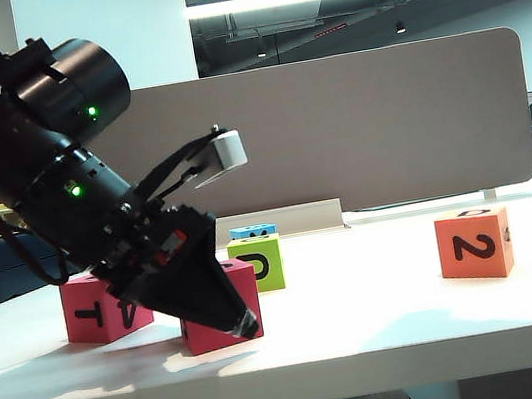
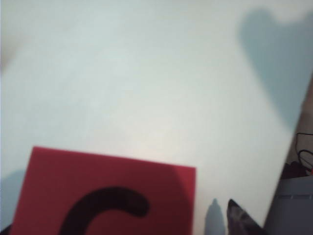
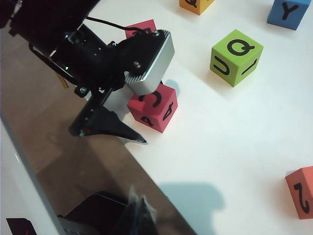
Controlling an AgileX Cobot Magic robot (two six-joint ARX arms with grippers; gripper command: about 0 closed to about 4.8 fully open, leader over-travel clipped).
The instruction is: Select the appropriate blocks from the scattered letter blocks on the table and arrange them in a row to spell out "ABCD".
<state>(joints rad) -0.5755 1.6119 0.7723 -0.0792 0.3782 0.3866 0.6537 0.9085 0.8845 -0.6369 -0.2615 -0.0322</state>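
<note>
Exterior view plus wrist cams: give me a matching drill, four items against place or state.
Items:
1. green cube
2. orange cube
3. left claw
4. right claw

Place or state:
a. shut, away from the cubes
b. open, low beside the red C cube
c. alone at the right of the table
d. in front of the blue cube

Pairs: 1-d, 2-c, 3-b, 4-a

So the white surface (image 1: pixel 368 330) has blocks scattered on it: a pink-red T cube (image 1: pixel 96 307) far left, a pink-red C cube (image 3: pixel 152 107) just right of it, a lime-green cube (image 1: pixel 257 263) behind with a blue cube (image 1: pixel 252 231) farther back, and an orange 2 cube (image 1: pixel 474 244) well off right.
</note>
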